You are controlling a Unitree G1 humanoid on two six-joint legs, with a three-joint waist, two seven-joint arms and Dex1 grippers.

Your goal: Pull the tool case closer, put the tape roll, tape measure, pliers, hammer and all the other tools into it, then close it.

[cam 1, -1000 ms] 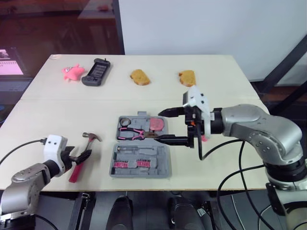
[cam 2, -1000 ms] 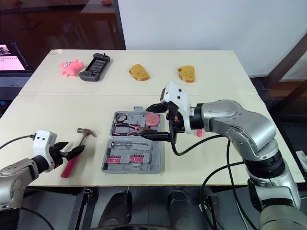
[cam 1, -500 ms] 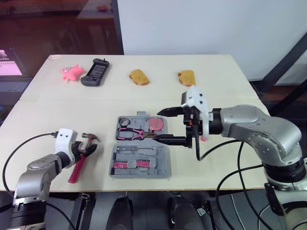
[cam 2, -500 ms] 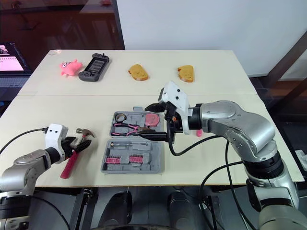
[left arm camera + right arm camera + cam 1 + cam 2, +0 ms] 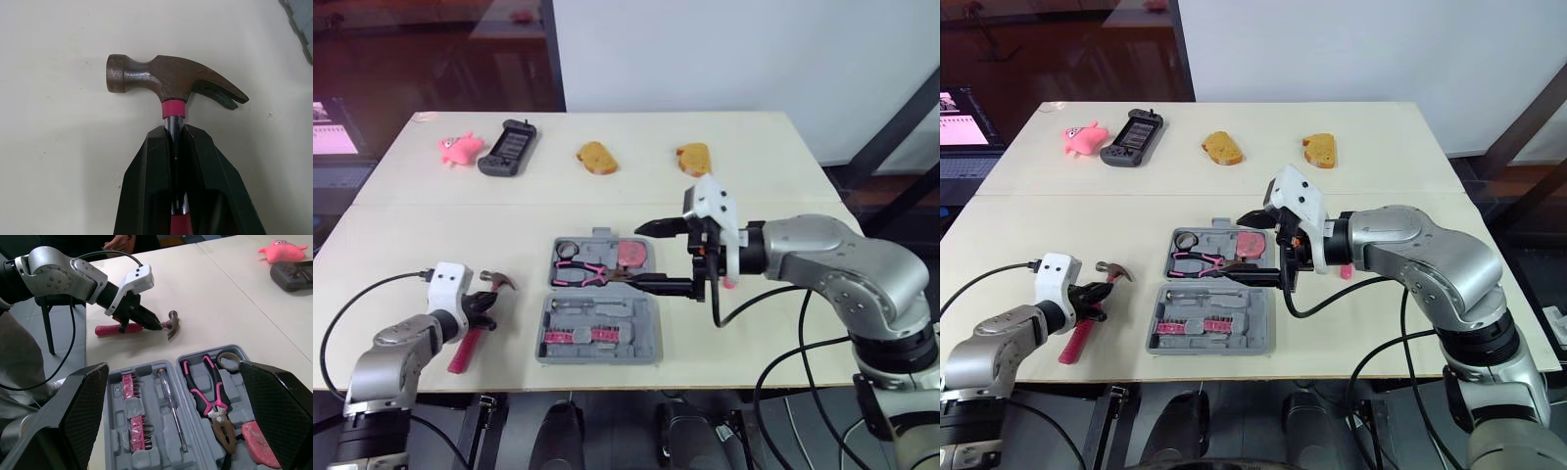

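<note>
Left gripper [image 5: 175,129] pinches the hammer [image 5: 166,83] on the metal neck just below the head. In the left wrist view the fingers cover most of the shaft and the pink grip is cut off at the frame edge. The head views show the full pink handle, running near-left from the gripper. The hammer is at the near left of the table [image 5: 401,235], left of the case [image 5: 655,336] and apart from it. It is still resting on the table.

Right gripper [image 5: 634,256] has its fingers spread wide with nothing between them, over the right edge of the open case. In the head views its near finger hides the pliers' tips and part of the hinge line.

The right wrist view shows the contents better. The far half holds the tape roll [image 5: 226,357], pliers [image 5: 210,399] and pink tape measure [image 5: 259,440], the last partly cut off by a finger. The near half holds the screwdriver [image 5: 171,404] and bits [image 5: 134,411].

A small pink thing [image 5: 729,283] lies behind the right wrist, mostly hidden and too hard to make out.
</note>
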